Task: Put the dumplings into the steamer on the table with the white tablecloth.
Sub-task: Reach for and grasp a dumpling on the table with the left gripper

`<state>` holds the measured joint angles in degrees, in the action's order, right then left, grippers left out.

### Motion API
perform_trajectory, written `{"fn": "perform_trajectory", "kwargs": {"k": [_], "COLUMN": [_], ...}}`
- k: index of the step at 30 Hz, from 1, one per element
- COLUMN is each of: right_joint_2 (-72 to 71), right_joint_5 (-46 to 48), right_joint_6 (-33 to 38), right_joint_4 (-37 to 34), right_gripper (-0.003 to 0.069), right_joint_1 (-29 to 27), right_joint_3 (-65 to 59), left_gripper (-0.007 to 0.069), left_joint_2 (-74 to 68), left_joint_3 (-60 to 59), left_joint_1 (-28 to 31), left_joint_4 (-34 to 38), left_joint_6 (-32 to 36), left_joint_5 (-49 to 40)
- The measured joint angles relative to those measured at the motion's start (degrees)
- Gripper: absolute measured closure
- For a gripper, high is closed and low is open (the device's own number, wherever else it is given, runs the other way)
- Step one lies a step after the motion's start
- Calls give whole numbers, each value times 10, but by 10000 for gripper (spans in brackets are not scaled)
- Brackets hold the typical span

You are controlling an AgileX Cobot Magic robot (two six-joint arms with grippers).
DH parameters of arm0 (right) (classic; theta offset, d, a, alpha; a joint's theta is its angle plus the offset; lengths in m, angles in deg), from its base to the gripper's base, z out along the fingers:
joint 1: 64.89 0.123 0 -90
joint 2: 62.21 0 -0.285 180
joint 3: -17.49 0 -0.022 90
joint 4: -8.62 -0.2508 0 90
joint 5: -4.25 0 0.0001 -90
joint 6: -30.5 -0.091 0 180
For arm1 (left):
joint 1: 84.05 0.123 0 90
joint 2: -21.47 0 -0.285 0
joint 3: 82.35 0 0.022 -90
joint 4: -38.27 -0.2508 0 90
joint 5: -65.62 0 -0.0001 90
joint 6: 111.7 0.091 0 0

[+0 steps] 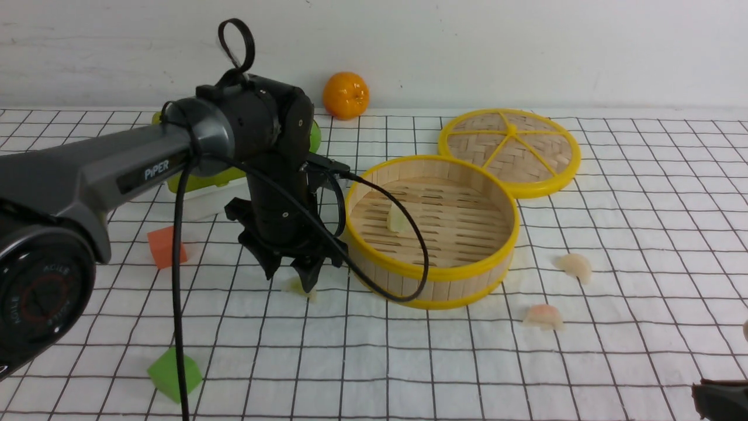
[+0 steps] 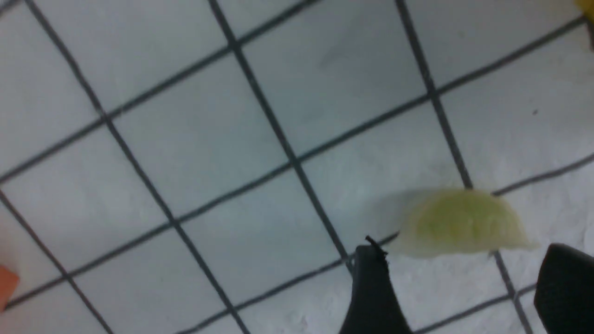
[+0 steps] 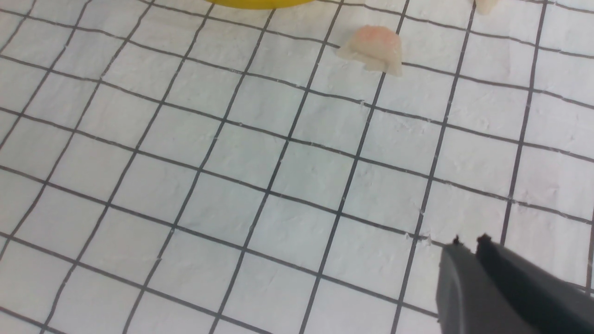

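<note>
The left end effector (image 1: 294,273) gapes wide over the green dumpling (image 1: 301,287), at the seven o'clock side of the steamer (image 1: 432,286); descending off-centre could knock it, the right (image 3: 468,260) being clenched empty.

One green dumpling (image 1: 400,217) is lying inside the round, yellow-rimmed bamboo steamer (image 1: 432,228); another green one (image 2: 464,222) is resting outside. Two pinkish crescents (image 1: 560,294) are sitting apart beyond it. A white, black-gridded tablecloth (image 1: 374,362) is covering the desk (image 1: 643,351), wrinkling slightly.
</note>
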<state>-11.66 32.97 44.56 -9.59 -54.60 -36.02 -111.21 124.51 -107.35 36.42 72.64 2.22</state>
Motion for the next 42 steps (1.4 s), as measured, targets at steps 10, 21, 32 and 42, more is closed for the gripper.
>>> {"fn": "perform_trajectory", "kwargs": {"k": [10,21,32,42], "right_joint_2": [0,0,0,0], "right_joint_5": [0,0,1,1], "right_joint_6": [0,0,0,0], "right_joint_4": [0,-3,-11,-11], "right_gripper": [618,612,603,592], "right_joint_1": [0,0,0,0], "right_joint_3": [0,0,0,0], "left_gripper": [250,403,636,627], "left_joint_2": [-11,-21,-22,-21], "left_joint_3": [0,2,6,6], "left_joint_1": [0,0,0,0], "left_joint_4": [11,7,-5,-6], "left_joint_6": [-231,-335,-274,-265], "left_joint_5": [4,3,-6,-7]}}
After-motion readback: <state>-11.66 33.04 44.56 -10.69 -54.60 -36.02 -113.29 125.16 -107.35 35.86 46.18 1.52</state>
